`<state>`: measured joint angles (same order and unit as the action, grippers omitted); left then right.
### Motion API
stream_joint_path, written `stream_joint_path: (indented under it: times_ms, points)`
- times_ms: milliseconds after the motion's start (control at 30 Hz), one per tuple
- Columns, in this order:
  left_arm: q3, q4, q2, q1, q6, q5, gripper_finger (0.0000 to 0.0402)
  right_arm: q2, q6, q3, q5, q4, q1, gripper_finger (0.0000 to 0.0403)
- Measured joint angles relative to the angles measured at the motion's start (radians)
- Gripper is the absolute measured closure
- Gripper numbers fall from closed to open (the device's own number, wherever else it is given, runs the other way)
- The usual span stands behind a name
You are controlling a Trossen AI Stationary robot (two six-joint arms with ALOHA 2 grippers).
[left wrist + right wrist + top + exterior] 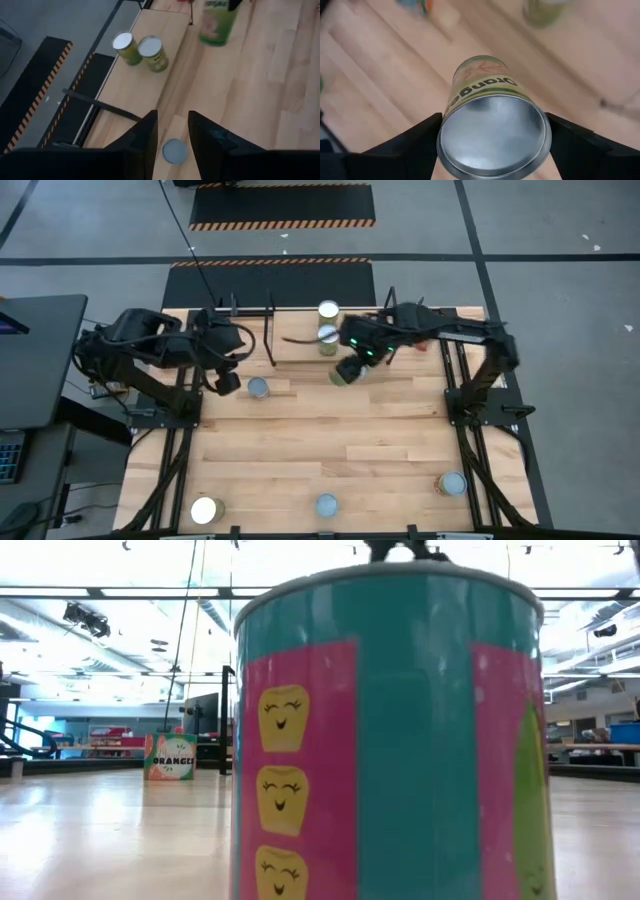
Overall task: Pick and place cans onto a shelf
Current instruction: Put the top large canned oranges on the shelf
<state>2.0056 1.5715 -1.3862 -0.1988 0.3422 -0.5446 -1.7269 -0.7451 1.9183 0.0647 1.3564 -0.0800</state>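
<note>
R end effector [492, 145] | can [487, 120] "Orange" | can [169, 756] "ORANGES"

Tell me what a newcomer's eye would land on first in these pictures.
A teal and pink can fills the low view, right against that camera. Over the table's far middle, the right gripper clamps a green-labelled can beside the shelf, where two cans already stand. The left gripper hangs above a lone can near the shelf's left end.
</note>
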Motion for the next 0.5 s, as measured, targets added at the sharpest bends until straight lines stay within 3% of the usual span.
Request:
stream_joint_path:
  times_ms: [233,333,500]
  points:
    - [0.000,0.000,0.034,0.001,0.013,-0.003,0.0287,-0.184,0.133,0.256,0.092,0.128,-0.099,0.0082]
    - [0.000,0.000,0.038,0.001,0.013,-0.002,0.0287,-0.214,0.144,0.288,0.163,0.196,-0.154,0.0081]
    - [0.000,0.000,0.042,0.001,0.012,-0.005,0.0287,-0.218,0.175,0.270,0.173,0.218,-0.213,0.0079]
